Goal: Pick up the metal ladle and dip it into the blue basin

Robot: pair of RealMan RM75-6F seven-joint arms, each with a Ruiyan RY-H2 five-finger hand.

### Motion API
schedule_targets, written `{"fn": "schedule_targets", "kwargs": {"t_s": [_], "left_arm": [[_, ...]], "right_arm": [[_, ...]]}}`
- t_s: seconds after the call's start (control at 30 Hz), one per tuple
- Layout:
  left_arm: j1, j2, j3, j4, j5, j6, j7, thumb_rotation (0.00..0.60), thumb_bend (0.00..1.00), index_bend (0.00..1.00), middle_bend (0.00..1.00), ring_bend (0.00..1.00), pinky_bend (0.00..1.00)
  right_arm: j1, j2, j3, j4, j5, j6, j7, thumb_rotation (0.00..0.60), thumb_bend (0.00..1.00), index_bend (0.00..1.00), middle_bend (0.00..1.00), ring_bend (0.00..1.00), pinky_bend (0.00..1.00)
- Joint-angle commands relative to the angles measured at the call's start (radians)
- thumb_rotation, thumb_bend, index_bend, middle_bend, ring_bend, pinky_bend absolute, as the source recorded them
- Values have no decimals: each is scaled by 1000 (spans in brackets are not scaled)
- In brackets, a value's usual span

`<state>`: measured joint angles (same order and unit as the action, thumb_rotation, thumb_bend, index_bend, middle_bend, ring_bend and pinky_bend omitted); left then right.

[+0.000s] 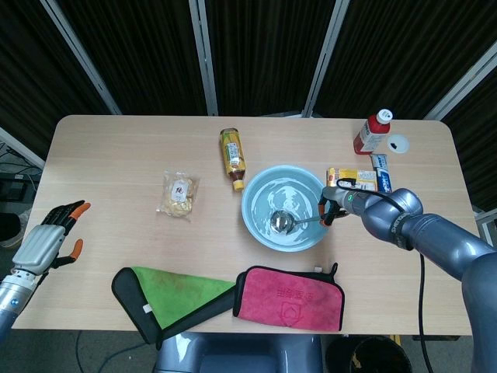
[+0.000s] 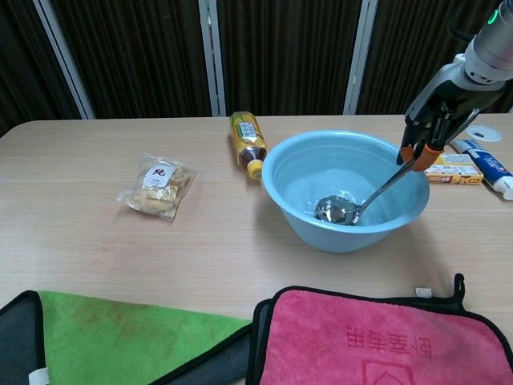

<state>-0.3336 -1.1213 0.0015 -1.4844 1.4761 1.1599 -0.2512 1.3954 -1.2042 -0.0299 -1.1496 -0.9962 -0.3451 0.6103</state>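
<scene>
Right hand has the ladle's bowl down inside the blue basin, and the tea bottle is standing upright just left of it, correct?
Not quite: the tea bottle lies on its side. The chest view shows it. The right hand does hold the ladle with its bowl down inside the blue basin.

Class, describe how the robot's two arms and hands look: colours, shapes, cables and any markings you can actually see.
The right arm is a rounded, glossy grey tube of thick joint segments, with a thin black cable running along it. A small green light glows near its wrist. The right hand is dark with orange fingertips. The left hand has a pale grey back, black fingers and orange fingertips. No lettering is legible.
</scene>
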Motion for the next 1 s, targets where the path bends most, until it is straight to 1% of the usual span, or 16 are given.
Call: {"fn": "schedule_targets", "kwargs": {"t_s": [0.03,0.23,0.6,0.77,0.87,1.0], "left_arm": [[2,1,-1,4,0,2,-5,600,587,0,0,0,0],[-1,-5,-4,12,-16,-12,5,600,587,0,0,0,0],[6,-8,0,-5,-2,8,38,600,588,0,0,0,0],[7,-11,1,-8,-3,7,50,600,587,0,0,0,0],[7,-13,-1,-9,-7,6,58,600,587,0,0,0,0],[6,-15,-2,-10,-11,3,64,600,587,0,0,0,0]], "right_arm": [[12,8,-3,-11,-4,3,11,600,461,644,23,0,0],[21,43,17,-46,10,4,24,600,461,644,23,0,0],[48,131,53,-90,36,-43,37,600,461,644,23,0,0],[63,154,50,-86,39,-69,54,600,460,644,23,0,0],[83,158,34,-64,33,-99,77,600,461,644,23,0,0],[103,174,30,-69,26,-112,96,600,461,644,23,0,0]]}}
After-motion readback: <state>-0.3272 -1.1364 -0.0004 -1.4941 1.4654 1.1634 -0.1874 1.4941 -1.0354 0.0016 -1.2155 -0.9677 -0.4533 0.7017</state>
